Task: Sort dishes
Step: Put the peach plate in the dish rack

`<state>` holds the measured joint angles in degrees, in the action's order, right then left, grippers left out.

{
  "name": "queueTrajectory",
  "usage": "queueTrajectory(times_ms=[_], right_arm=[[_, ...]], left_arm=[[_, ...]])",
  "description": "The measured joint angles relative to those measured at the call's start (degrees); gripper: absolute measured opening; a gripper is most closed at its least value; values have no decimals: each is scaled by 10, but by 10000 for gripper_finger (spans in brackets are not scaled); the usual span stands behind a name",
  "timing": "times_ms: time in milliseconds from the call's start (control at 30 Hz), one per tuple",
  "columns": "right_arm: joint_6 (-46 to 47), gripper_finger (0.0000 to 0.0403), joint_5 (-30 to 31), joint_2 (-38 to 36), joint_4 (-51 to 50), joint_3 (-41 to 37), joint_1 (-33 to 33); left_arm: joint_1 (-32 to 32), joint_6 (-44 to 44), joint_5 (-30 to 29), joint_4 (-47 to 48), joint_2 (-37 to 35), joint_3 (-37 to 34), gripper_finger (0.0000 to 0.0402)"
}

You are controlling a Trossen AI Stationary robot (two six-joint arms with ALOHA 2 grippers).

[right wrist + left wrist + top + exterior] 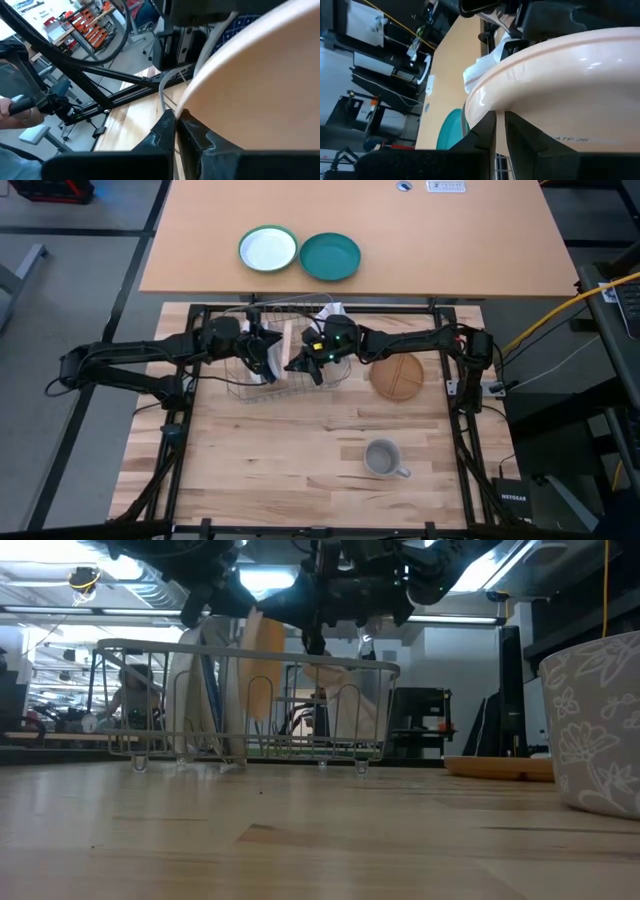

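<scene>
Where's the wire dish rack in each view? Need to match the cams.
High view: wire dish rack at the table's far middle, under both grippers.
Low view: left of centre, standing on the table, plates upright inside it.
Left wrist view: only a few wires show at the bottom edge.
Right wrist view: a bent wire beside the plate is probably the rack's.
Shared landmark: the tan plate held over the rack.
</scene>
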<state>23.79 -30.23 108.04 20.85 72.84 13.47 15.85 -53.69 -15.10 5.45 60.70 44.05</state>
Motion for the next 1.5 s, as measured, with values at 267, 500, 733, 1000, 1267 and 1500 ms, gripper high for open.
queueTrajectory(times_ms=[267, 500, 733, 1000, 1267, 1500], right_arm=[[-6, 12, -24, 3, 22, -2, 2], [-43, 12, -55, 3, 14, -2, 6], [-44, 12, -72, 1, -17, 0, 33], [-49, 12, -76, 0, -85, 1, 50], [-52, 19, -35, 0, -89, 1, 35], [-89, 53, 2, 0, -87, 1, 26]], left_arm=[[-9, -33, -35, -10, -47, -3, 33], [-10, -27, -54, -10, -88, -3, 33], [-10, -20, -54, -17, -101, -3, 33], [-10, -23, -52, -17, -101, -3, 33], [-10, -24, -52, -17, -101, -3, 33], [-10, -23, -52, -17, -101, -3, 33]])
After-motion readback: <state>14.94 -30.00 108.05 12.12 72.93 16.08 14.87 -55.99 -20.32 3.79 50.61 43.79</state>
